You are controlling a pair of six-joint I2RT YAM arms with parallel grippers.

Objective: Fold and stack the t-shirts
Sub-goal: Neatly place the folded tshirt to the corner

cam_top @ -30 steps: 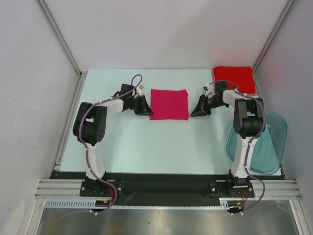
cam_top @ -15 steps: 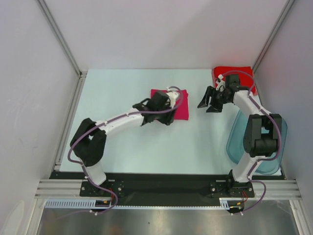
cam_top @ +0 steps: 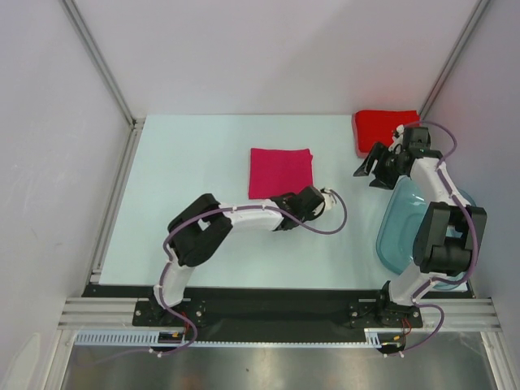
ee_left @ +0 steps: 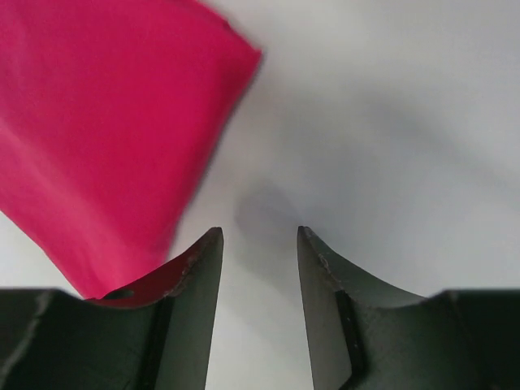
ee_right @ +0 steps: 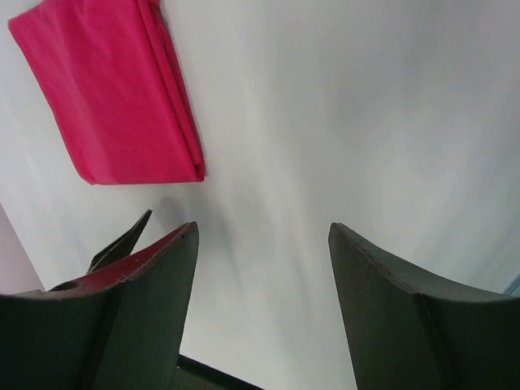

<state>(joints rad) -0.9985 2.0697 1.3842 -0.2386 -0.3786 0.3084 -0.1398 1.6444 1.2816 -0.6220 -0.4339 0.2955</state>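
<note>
A folded magenta-pink t-shirt lies flat in the middle of the table, and it also shows in the left wrist view and the right wrist view. A folded red t-shirt sits at the far right corner, partly behind my right arm. My left gripper hovers low by the pink shirt's near right corner, open and empty, with bare table between its fingers. My right gripper stands wide open and empty just in front of the red shirt, pointing towards the pink one.
A translucent blue-grey tub sits at the table's right edge beside my right arm. White walls and metal posts close in the table on three sides. A black strip runs along the near edge.
Both grippers have gone from shut to open. My left arm swung from the pink shirt's left side across to its near right corner. My right arm drew back right towards the red shirt.
</note>
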